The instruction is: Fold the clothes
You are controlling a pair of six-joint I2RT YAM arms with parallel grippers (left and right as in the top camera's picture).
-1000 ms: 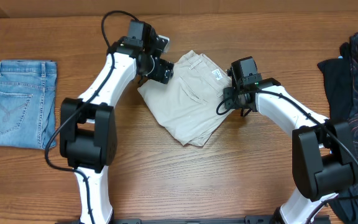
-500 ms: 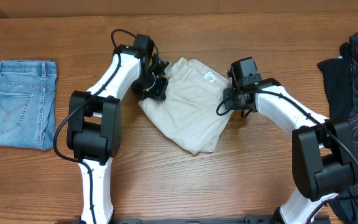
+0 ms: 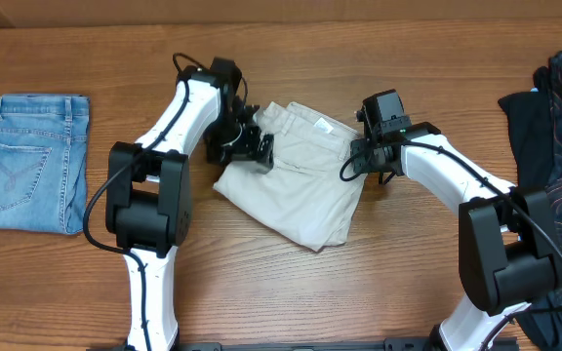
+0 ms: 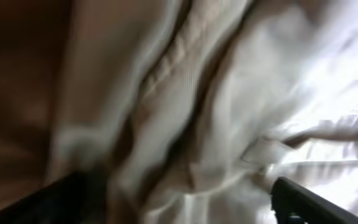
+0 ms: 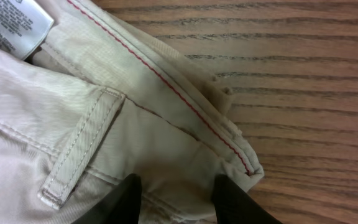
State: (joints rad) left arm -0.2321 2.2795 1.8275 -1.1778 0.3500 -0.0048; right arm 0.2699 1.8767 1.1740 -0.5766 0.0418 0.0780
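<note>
beige shorts point(image 3: 301, 185) centre, folded, rumpled | left gripper point(image 3: 249, 148) wide, their 9 o'clock edge | right gripper point(image 5: 176, 186) narrow, astride 3 o'clock corner, grip unclear | denim point(image 3: 29, 161) 9 o'clock folded; dark pile point(image 3: 554, 146) 3 o'clock unfolded

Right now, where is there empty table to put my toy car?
Bare wood lies between the blue jeans and the left arm, along the near edge between both arm bases, and across the far strip. Crowded: the middle, where the beige shorts sit between the arms, and the right edge's dark clothes.
</note>
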